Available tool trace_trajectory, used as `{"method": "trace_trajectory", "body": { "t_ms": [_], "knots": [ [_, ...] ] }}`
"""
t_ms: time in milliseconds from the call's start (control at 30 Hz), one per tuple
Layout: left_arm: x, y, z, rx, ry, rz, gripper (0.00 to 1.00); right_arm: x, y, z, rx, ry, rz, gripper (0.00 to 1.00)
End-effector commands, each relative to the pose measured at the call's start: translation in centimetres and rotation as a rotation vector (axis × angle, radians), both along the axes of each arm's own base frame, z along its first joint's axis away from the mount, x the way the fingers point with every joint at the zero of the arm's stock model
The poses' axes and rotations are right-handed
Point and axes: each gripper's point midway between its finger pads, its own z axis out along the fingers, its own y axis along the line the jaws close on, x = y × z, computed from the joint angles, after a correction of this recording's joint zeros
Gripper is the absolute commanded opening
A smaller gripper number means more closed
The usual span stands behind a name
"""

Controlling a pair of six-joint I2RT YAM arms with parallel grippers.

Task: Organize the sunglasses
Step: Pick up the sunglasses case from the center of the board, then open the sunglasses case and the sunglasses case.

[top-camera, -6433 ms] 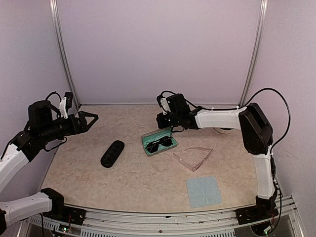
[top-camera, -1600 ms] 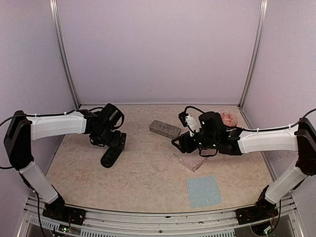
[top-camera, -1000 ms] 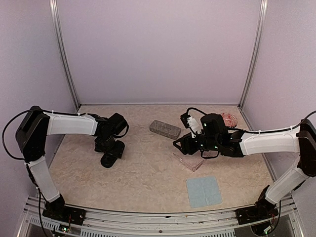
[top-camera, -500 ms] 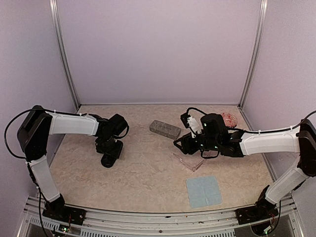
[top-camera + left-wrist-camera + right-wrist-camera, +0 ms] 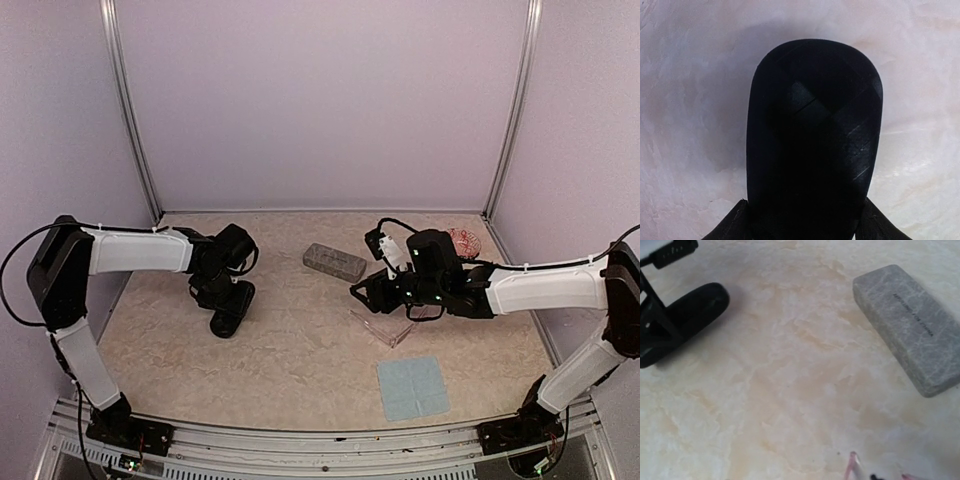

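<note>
From above, the left claw [image 5: 228,296] is seen set down on the far end of the black case [image 5: 227,322], at 9 o'clock from the middle of the table [image 5: 290,360]. Bare table is left between this case and the left wall, and more toward the near edge. The grey case [image 5: 334,262], lid down, is laid slantwise at 12 o'clock, well apart from the back wall and from both arms. The right claw [image 5: 362,293] is held low at 3 o'clock, just over the far left corner of the clear glasses [image 5: 388,327], which are lying on the table; it is open. A blue cloth [image 5: 412,388] is spread at 5 o'clock, near the front edge and apart from the glasses. A small red-and-white round thing [image 5: 463,240] is tucked toward the back right corner. The middle of the table is left free between the two arms. In the left wrist view, the black case [image 5: 812,140] is shown filling the frame, its rounded end at 12 o'clock, with the fingers [image 5: 727,229] pressed against its sides at 7 and 5 o'clock: it is gripped. Bare table [image 5: 685,100] is seen all round it. In the right wrist view, the grey case [image 5: 910,325] is placed at 2 o'clock, the black case [image 5: 690,310] at 10 o'clock with the left claw on it, and a pink tip of the clear glasses [image 5: 852,467] at 5 o'clock by the bottom edge. This claw's own fingers are not shown.
</note>
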Motion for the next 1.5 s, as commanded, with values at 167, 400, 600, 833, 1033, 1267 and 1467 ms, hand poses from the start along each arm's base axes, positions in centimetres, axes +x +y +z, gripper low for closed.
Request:
{"method": "trace_trajectory", "body": {
  "t_ms": [167,400,600,833,1033,1267,1467],
  "knots": [
    [-0.6,-8.8,10.6,-0.564,-0.177,-0.16,0.0,-2.4,1.3,4.4,0.246,0.012,0.081,0.63],
    [-3.6,-12.9,17.6,-0.935,-0.27,-0.294,0.0,-5.0,2.8,7.6,0.494,0.066,0.188,0.65],
    [-5.8,-13.6,20.3,-1.084,-0.325,-0.339,0.0,-7.0,4.8,9.7,0.585,0.047,0.249,0.66],
    [-8.1,-14.3,22.4,-1.208,-0.365,-0.401,0.0,-8.5,7.3,11.3,0.63,0.05,0.327,0.67],
    [-9.1,-14.4,23.5,-1.248,-0.391,-0.427,0.0,-9.1,9.3,12.1,0.612,0.021,0.344,0.67],
    [-9.7,-14.4,23.8,-1.263,-0.396,-0.441,0.0,-9.5,10.9,12.1,0.609,0.03,0.365,0.67],
    [-10.1,-14.4,23.8,-1.271,-0.399,-0.445,0.0,-9.5,11.9,11.7,0.6,0.039,0.367,0.67]
  ]
}}
